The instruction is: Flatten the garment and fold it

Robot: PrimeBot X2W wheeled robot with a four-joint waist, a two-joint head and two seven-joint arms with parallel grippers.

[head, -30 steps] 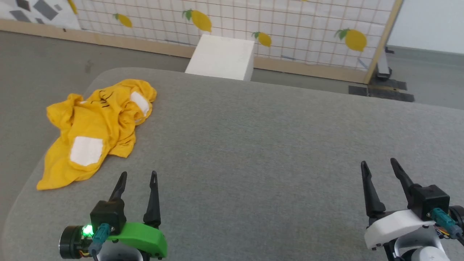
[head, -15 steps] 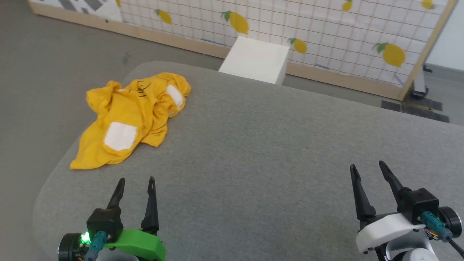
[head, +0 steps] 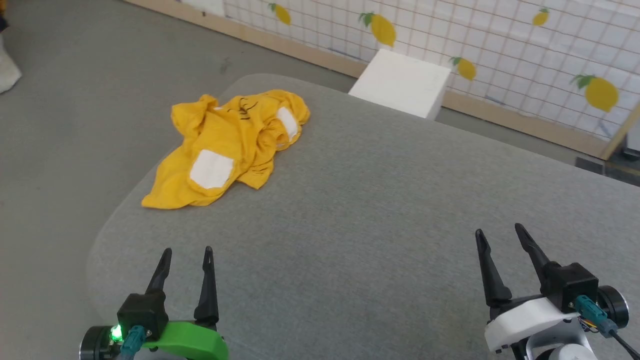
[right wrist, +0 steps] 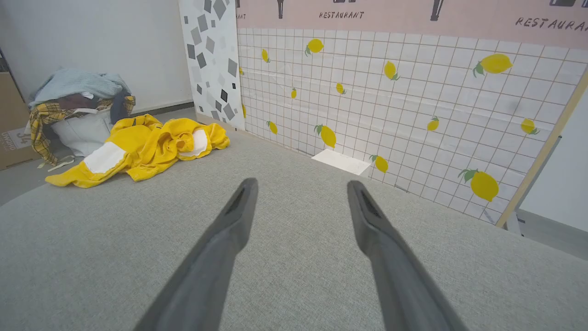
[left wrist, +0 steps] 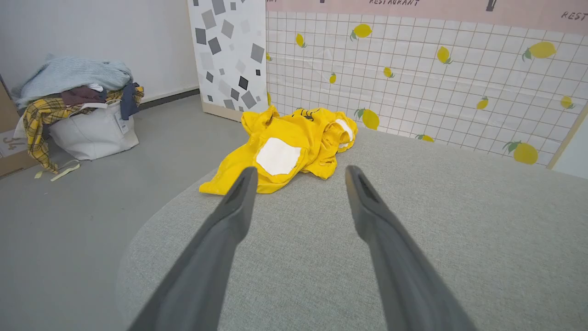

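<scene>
Head view: we see grey table [head: 375, 210], lemon-tile wall [head: 525, 45] behind, white box [head: 400, 82] past far edge. Shirt [head: 225, 135] crumpled at table's far-left corner, print mostly lost in folds. Our left gripper [head: 188, 249] and right gripper [head: 498, 228] both spread, empty, well apart from shirt.

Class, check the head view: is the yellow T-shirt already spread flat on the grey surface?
No, the T-shirt lies crumpled in a bunched heap, with folds overlapping and its print partly hidden.

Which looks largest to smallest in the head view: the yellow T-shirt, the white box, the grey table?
Largest first: grey table, yellow T-shirt, white box. The box is farther away, so its real size is unsure.
</scene>
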